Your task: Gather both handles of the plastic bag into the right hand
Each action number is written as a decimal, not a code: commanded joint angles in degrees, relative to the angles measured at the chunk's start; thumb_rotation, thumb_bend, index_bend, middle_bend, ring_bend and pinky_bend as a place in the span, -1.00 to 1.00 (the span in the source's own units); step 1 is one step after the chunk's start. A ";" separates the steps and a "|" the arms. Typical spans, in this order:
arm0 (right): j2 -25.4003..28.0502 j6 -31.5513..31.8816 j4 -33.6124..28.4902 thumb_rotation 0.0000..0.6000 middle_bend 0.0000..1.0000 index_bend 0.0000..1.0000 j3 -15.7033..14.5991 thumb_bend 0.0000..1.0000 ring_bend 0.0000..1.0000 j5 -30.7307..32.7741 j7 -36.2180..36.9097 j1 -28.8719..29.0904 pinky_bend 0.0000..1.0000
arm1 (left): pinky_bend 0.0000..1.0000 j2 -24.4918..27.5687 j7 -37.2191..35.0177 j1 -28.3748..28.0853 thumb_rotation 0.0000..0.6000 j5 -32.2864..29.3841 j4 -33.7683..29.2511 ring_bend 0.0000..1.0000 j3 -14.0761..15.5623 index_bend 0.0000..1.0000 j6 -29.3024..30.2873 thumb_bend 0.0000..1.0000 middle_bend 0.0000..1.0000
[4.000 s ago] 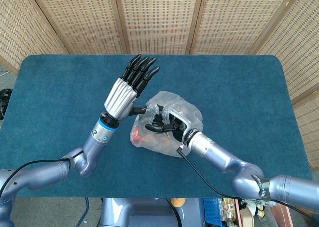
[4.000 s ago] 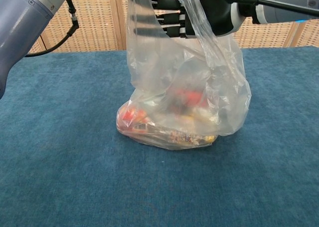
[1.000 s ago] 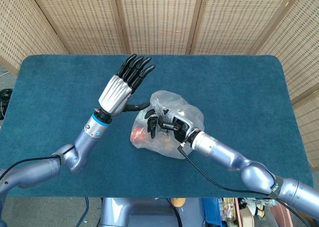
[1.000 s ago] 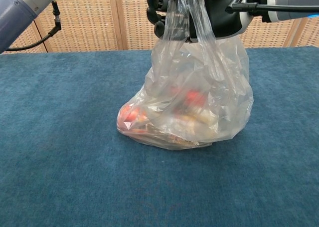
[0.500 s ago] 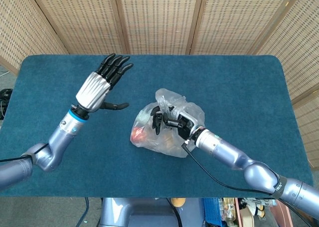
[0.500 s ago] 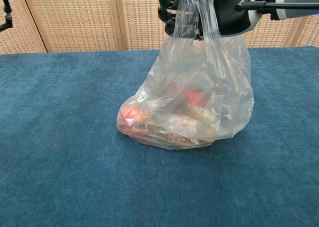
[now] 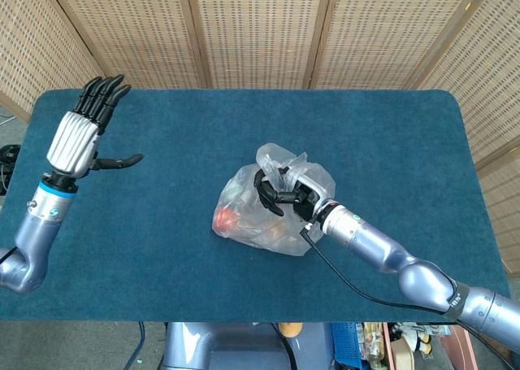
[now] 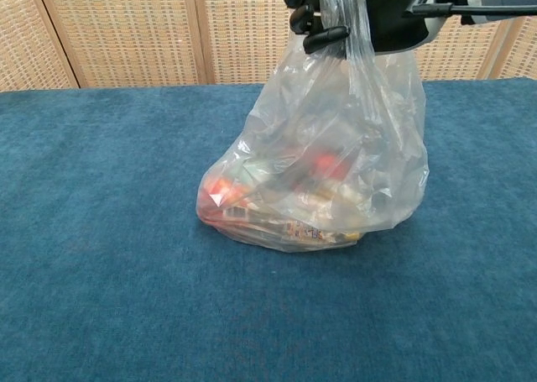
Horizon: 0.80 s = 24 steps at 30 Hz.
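Observation:
A clear plastic bag (image 7: 264, 211) (image 8: 336, 164) with red and yellow items inside stands on the blue table (image 7: 162, 248). My right hand (image 7: 283, 193) (image 8: 352, 17) is above the bag's top and grips both handles (image 8: 340, 13), bunched together between its curled fingers. The bag's bottom rests on the cloth. My left hand (image 7: 81, 134) is far off at the table's left edge, raised, fingers spread, holding nothing. The chest view does not show it.
A woven screen (image 7: 260, 28) stands behind the table. The table's edges run close to my left hand and along the front (image 7: 244, 321). A black cable (image 7: 341, 280) trails from my right wrist.
My left hand has swung far to the left, away from the bag. My right hand has closed tighter on the gathered handles and shifted slightly right.

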 commanded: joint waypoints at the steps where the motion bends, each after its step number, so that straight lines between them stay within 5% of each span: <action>1: 1.81 0.71 0.44 1.00 0.61 0.44 -1.88 -1.00 0.45 1.54 -0.96 1.66 0.83 | -1.00 1.83 -1.85 2.65 1.00 -0.54 -0.67 -1.00 0.84 -1.00 1.71 -1.00 -1.00; 4: 3.13 1.47 0.52 1.00 0.64 0.48 -3.34 -0.98 0.47 3.23 -1.30 3.02 0.91 | -1.00 2.85 -3.13 4.73 1.00 -1.13 -1.08 -1.00 1.27 -1.00 2.76 -1.00 -1.00; 8: 4.50 3.64 0.57 1.00 0.69 0.55 -5.27 -0.67 0.52 5.30 -2.10 4.84 0.97 | -1.00 4.27 -4.80 7.45 1.00 -2.15 -2.36 -1.00 1.84 -1.00 3.74 -0.98 -1.00; 13: 6.56 6.80 -0.70 1.00 0.77 0.65 -8.02 0.31 0.58 8.35 -3.75 7.34 1.00 | -1.00 6.94 -5.27 11.55 1.00 -3.51 -5.59 -1.00 3.00 -1.00 4.68 -0.95 -1.00; 17: 7.56 9.76 -1.97 1.00 0.81 0.71 -9.18 0.75 0.61 9.92 -5.15 8.76 1.00 | -1.00 7.88 -5.07 13.75 1.00 -4.29 -6.87 -1.00 3.50 -1.00 5.22 -0.92 -1.00; 24: 9.14 13.42 -3.82 1.00 0.82 0.73 -11.04 1.00 0.62 13.15 -7.04 10.59 1.00 | -1.00 8.12 -6.55 17.73 1.00 -5.33 -7.41 -1.00 4.19 -1.00 7.10 -0.91 -1.00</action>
